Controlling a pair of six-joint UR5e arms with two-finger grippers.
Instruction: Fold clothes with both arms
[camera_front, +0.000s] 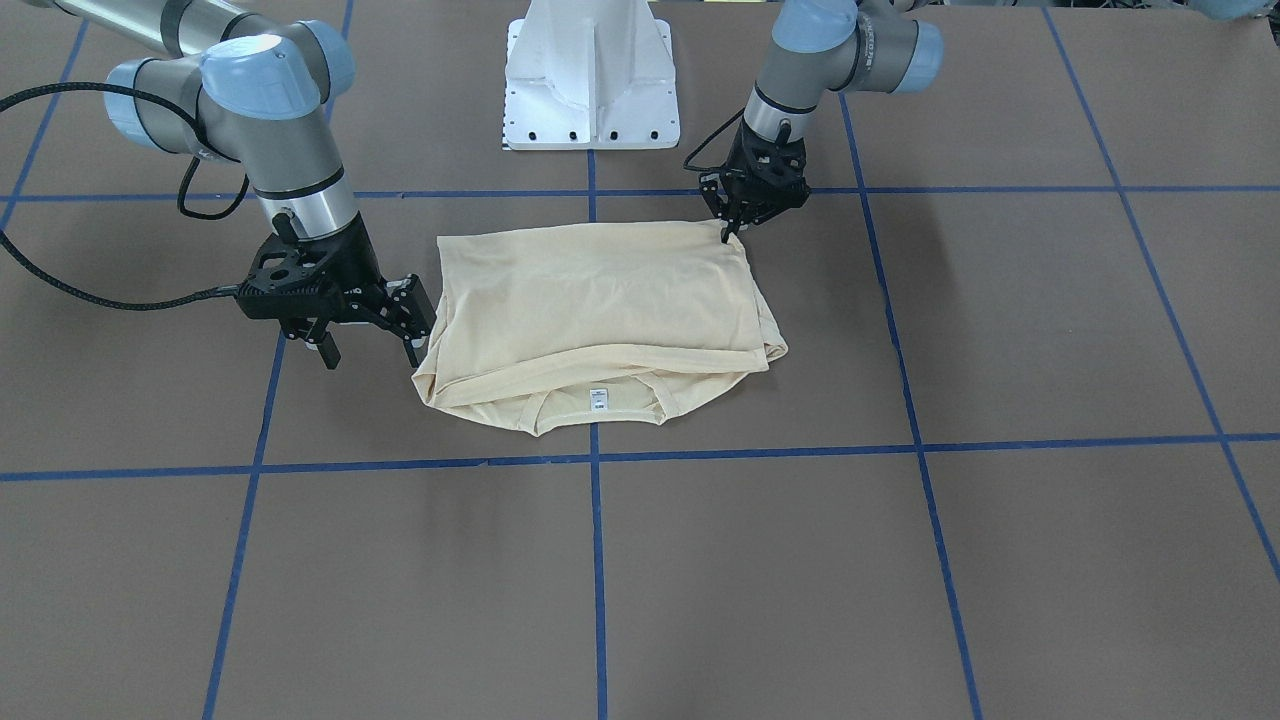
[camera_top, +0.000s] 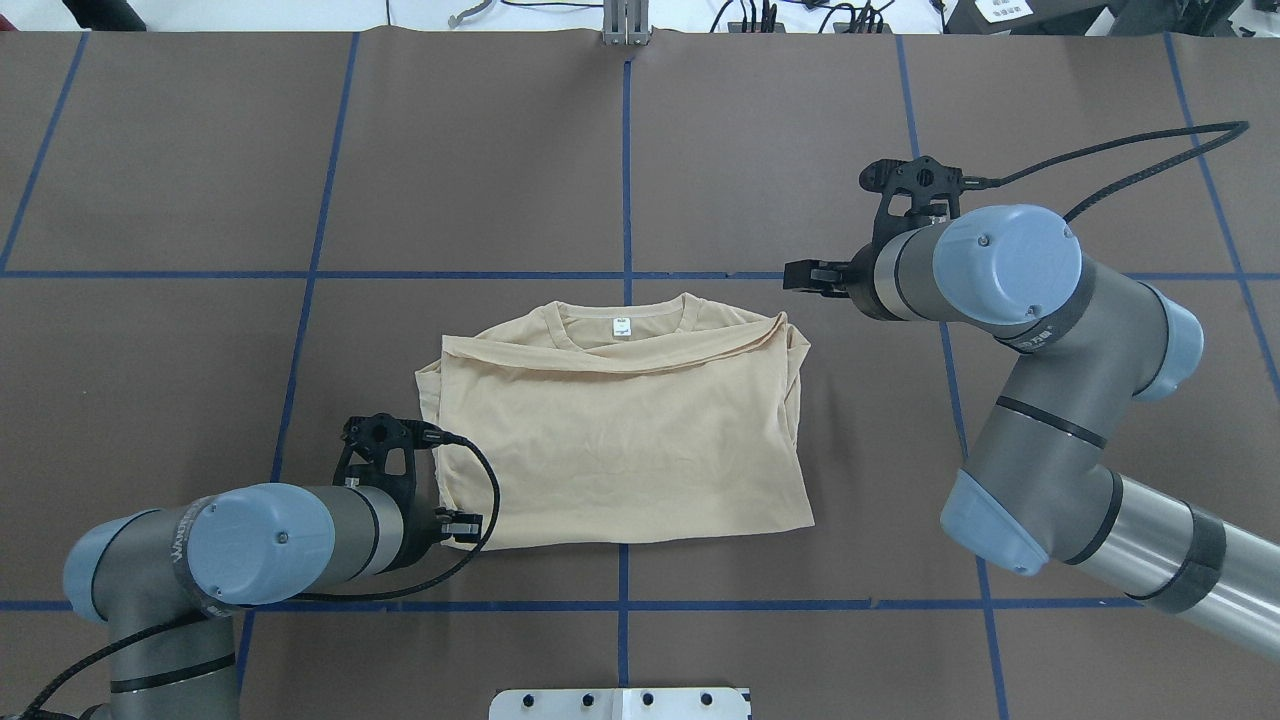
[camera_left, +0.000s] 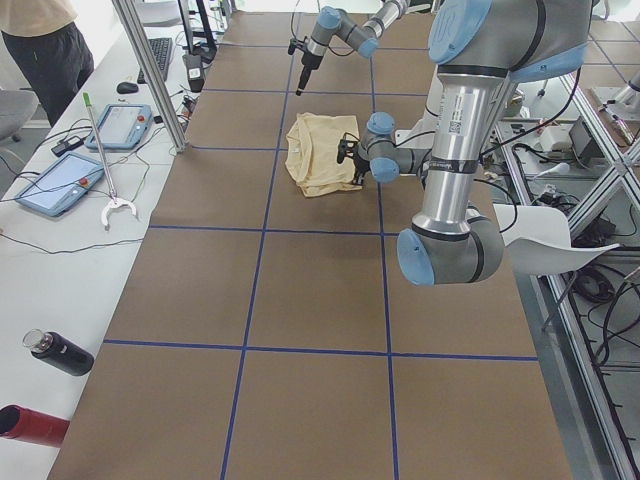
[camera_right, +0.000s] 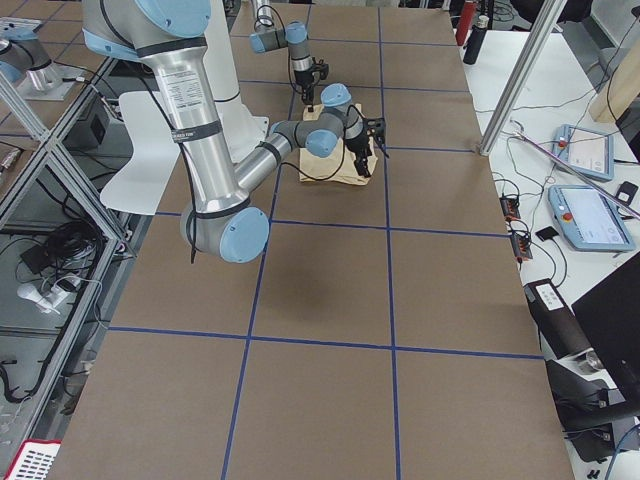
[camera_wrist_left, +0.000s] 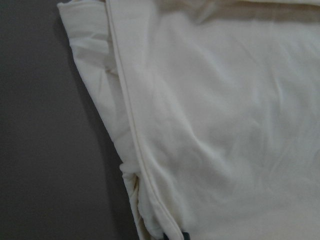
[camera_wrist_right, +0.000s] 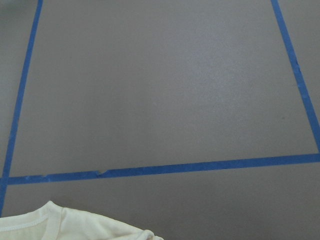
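Note:
The clothes are one cream-yellow shirt lying folded flat mid-table, with its collar and white neck label showing at the far edge. My left gripper is shut, its tips pinched at the shirt's near-left corner. The left wrist view is filled with pale cloth and a hem. My right gripper stands open and empty just off the shirt's far-right corner. The right wrist view catches only a bit of collar.
The brown table top carries a grid of blue tape lines. The white pedestal base stands on the near side of the shirt. Tablets and bottles lie on a side bench, where a person stands.

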